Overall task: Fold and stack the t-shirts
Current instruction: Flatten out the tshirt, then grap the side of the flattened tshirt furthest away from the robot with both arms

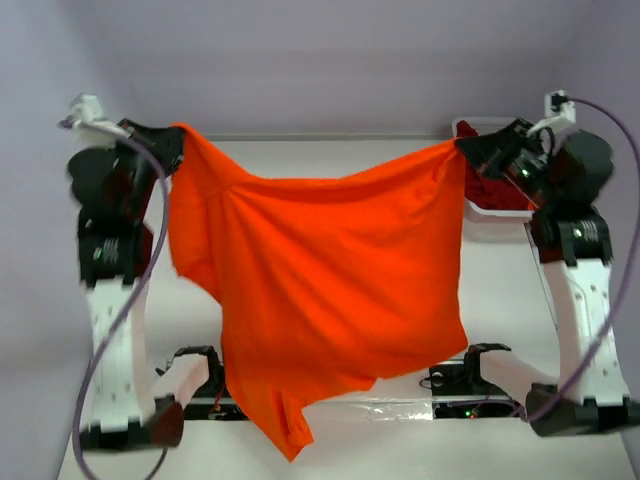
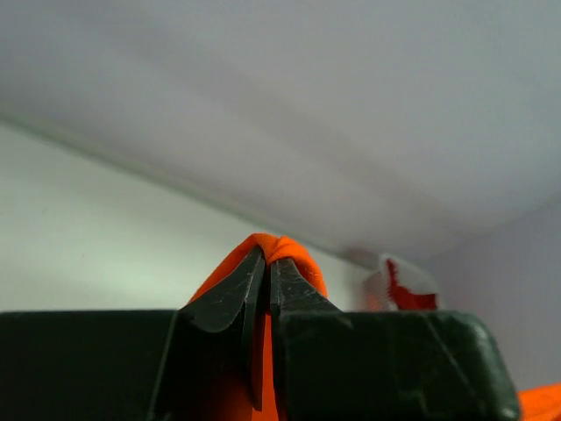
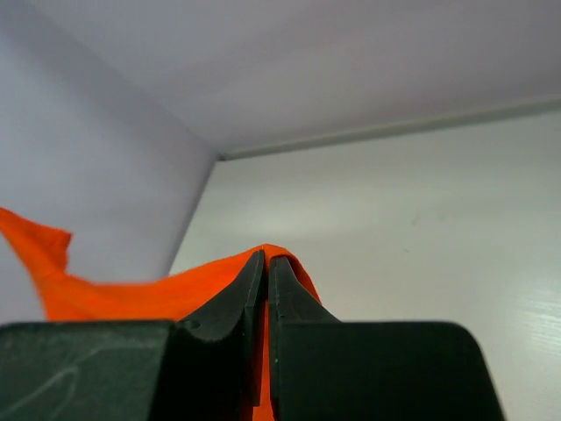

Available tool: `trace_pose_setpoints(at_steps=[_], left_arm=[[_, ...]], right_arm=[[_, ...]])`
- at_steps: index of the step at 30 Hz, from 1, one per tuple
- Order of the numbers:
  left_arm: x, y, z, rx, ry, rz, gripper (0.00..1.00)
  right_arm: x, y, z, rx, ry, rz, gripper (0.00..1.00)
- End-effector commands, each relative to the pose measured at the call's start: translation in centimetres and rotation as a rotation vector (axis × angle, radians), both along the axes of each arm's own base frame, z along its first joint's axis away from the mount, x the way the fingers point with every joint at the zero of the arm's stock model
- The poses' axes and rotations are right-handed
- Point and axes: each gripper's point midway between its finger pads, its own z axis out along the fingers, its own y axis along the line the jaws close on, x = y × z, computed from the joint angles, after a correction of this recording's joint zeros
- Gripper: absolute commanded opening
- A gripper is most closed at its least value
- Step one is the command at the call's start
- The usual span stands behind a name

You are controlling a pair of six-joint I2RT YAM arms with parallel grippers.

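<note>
The orange t-shirt (image 1: 330, 280) hangs spread out in the air between the two arms, one upper corner gripped on each side and its top edge sagging between them. The left fingers (image 1: 172, 138) are pressed together on the shirt's left corner. In the left wrist view the two fingers (image 2: 260, 265) meet with only a sliver between them, and a fold of orange cloth bulges over their tips. The right fingers (image 1: 464, 146) are closed the same way on the right corner, and the right wrist view shows that pair (image 3: 258, 267) pinching a ridge of orange fabric that trails off to the left. The body of the shirt drapes down over the white bench (image 1: 500, 290), with its lowest point hanging between the two arm bases; I cannot tell whether it touches the surface. One white latticed basket (image 1: 497, 211) sits at the far right of the bench, behind the right arm. It holds dark red cloth (image 1: 490, 188), but how many shirts that makes cannot be counted.
</note>
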Motion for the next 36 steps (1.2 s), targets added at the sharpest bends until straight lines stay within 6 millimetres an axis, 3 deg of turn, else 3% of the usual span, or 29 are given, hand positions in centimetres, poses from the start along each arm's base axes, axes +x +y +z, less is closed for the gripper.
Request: trace_pose_setpoints(at_steps=[1, 2, 4, 5, 7, 8, 10, 11, 17, 21, 27, 32, 36], left_arm=[[4.9, 1.3, -1.8, -0.019, 0.024, 0.051, 0.00], [7.3, 1.6, -3.6, -0.020, 0.075, 0.059, 0.00], [9.5, 2.2, -5.3, -0.016, 0.123, 0.083, 0.00], [11.5, 2.6, -7.1, -0.015, 0.161, 0.101, 0.00], [13.4, 3.1, -9.2, -0.014, 0.212, 0.118, 0.00], [15.1, 3.5, -11.3, -0.014, 0.262, 0.134, 0.00], [16.6, 3.8, -13.2, -0.017, 0.295, 0.149, 0.00], [17.8, 4.3, -14.9, -0.015, 0.325, 0.172, 0.00], [21.2, 4.8, -18.7, -0.022, 0.381, 0.187, 0.00], [22.4, 4.8, -20.6, -0.035, 0.411, 0.187, 0.00], [24.0, 4.9, -21.4, -0.032, 0.411, 0.188, 0.00], [24.5, 5.8, -21.1, -0.024, 0.409, 0.233, 0.00], [24.6, 5.4, -20.7, -0.032, 0.426, 0.212, 0.00]], right_arm=[[5.2, -0.6, -2.6, -0.004, 0.045, -0.044, 0.00], [6.3, -0.6, -3.5, -0.006, 0.068, -0.046, 0.00], [8.5, -0.6, -5.5, -0.018, 0.115, -0.057, 0.00], [10.5, -0.6, -7.6, -0.023, 0.167, -0.060, 0.00], [12.0, 0.4, -9.4, -0.034, 0.205, -0.039, 0.00], [13.7, 0.5, -10.9, -0.036, 0.234, -0.039, 0.00], [15.1, 1.2, -12.1, -0.041, 0.259, -0.022, 0.00], [16.3, 1.8, -13.8, -0.046, 0.293, -0.004, 0.00], [20.0, 2.8, -15.8, -0.063, 0.314, 0.029, 0.00], [21.7, 3.0, -16.7, -0.051, 0.318, 0.024, 0.00], [23.9, 2.3, -17.8, -0.066, 0.339, -0.023, 0.00], [25.1, 2.2, -18.5, -0.048, 0.378, -0.047, 0.00], [27.5, 2.4, -21.2, -0.056, 0.494, -0.047, 0.00]])
